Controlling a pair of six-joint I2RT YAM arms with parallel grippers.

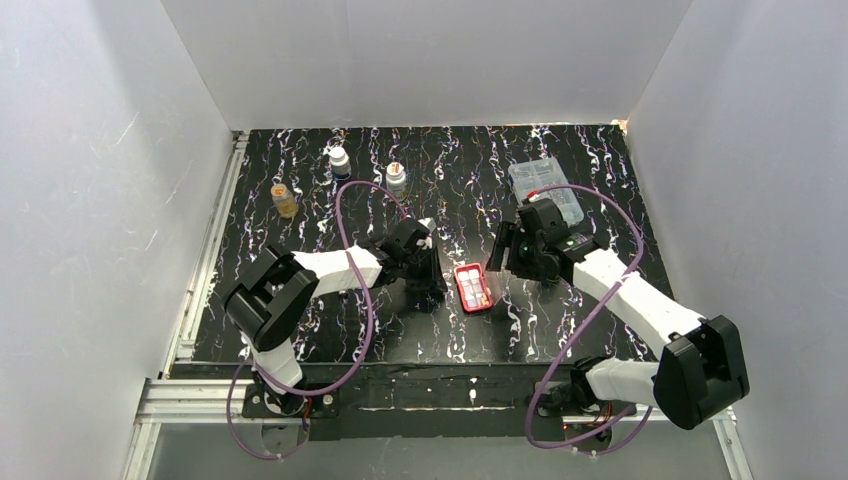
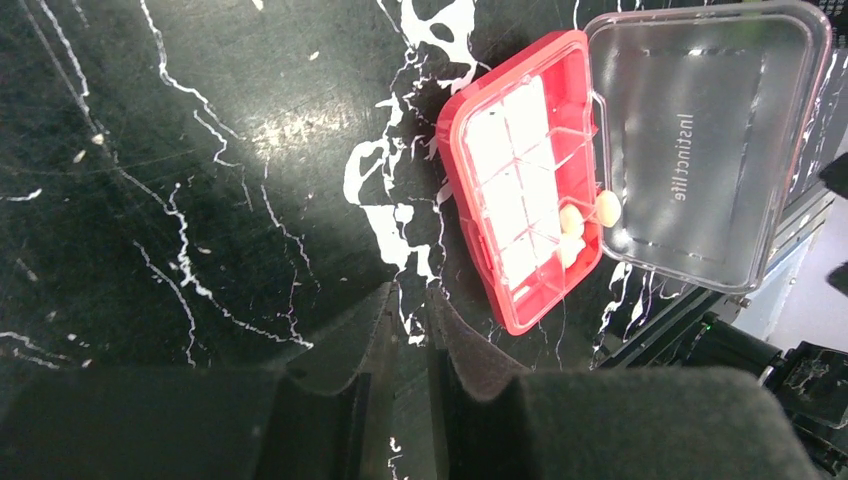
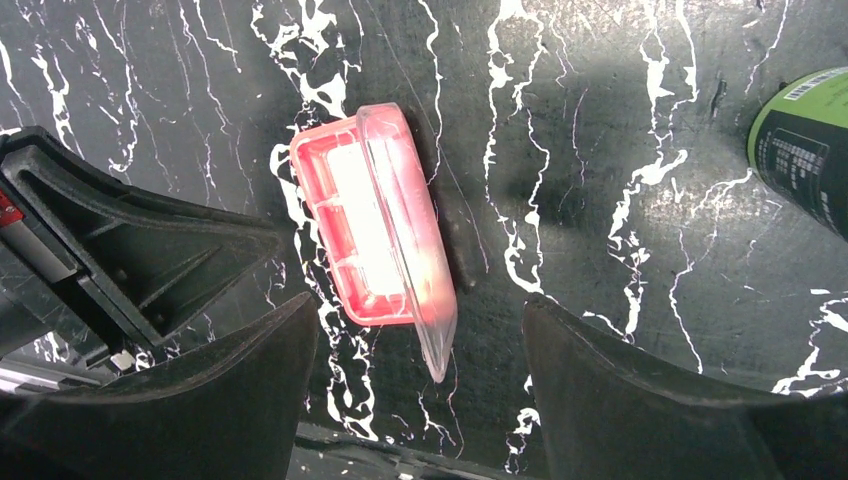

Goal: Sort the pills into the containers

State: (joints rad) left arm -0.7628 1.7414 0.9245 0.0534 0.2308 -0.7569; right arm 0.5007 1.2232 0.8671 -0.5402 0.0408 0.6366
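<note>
On the overhead view, the red pill case [image 1: 473, 288] lies on the black marbled table [image 1: 450, 340] just below centre frame, between my two grippers. In the left wrist view its clear lid [image 2: 700, 140] is swung open at upper right, and the whitish compartments [image 2: 515, 180] face up. Three pale pills [image 2: 571, 220] sit along the case's lid-side edge, toward its lower end. The left gripper [image 2: 410, 310] sits at the bottom of that view, near the case. Its fingers are drawn almost together with only a thin slit between them, and I see nothing pinched there. The right gripper [image 3: 420, 320] is spread wide at the bottom of its own view and holds nothing. The case shows in the gap between its fingers. A green-labelled bottle [image 3: 800, 140] shows at upper right.
</note>
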